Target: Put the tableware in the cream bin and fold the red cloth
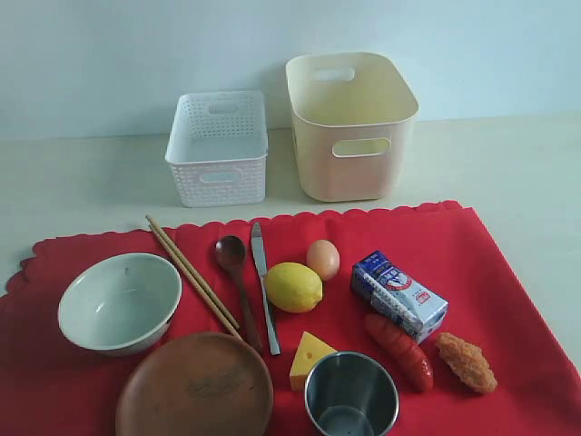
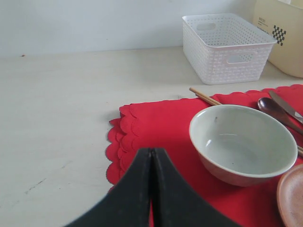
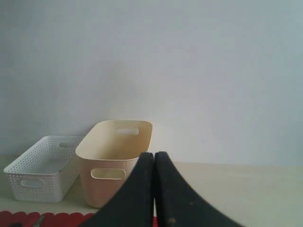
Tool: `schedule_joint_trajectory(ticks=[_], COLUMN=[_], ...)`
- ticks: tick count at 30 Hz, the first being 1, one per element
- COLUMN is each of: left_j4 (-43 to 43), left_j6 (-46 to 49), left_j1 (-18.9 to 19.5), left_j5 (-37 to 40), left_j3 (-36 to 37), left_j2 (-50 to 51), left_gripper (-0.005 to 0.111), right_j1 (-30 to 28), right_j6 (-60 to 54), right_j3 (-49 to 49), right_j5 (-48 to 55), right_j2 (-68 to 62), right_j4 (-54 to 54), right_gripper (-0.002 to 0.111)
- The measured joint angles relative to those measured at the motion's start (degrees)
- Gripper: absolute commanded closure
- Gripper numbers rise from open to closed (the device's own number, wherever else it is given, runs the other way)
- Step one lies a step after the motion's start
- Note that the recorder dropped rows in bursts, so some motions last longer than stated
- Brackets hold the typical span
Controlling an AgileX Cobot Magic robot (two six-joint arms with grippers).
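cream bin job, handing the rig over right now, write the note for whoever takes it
Left gripper: shut, empty, above the cloth's edge by the bowl.
Right gripper: shut, empty, facing the cream bin.
Bowl, plate, cup, chopsticks, spoon and knife all lie on the red cloth, which is spread flat. The bin stands behind it and looks empty.
Done: nothing.
Left: bin all six pieces, then fold the cloth.

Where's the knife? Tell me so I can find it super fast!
Look at the red cloth. Near its middle, the knife lies between the spoon and the lemon. It is the only long, thin metal thing there; the spoon is dark wood.
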State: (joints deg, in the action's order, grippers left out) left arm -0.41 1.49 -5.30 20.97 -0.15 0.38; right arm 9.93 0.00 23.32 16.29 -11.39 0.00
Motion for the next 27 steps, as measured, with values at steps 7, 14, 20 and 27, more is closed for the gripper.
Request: schedule_joint_trajectory(ticks=[7,14,20,27], left_j4=[0.00,0.00,0.00,0.00], left_j6=[0.00,0.00,0.00,0.00], left_j1=[0.00,0.00,0.00,0.00], left_j5=[0.00,0.00,0.00,0.00], left_j3=[0.00,0.00,0.00,0.00], left_j2=[0.00,0.00,0.00,0.00], left_gripper=[0.107,0.107,0.107,0.107], right_j1=[0.00,0.00,0.00,0.00], right_j6=[0.00,2.17,0.85,-11.42], right_j3=[0.00,0.00,0.29,5.96], right_j5=[0.00,0.23,2.07,7.75], right_j2=[0.00,-2.58,-11.67,-24.02], right_j4=[0.97,6.54,7.91,17.31], right_gripper=[0.108,0.108,0.108,0.103])
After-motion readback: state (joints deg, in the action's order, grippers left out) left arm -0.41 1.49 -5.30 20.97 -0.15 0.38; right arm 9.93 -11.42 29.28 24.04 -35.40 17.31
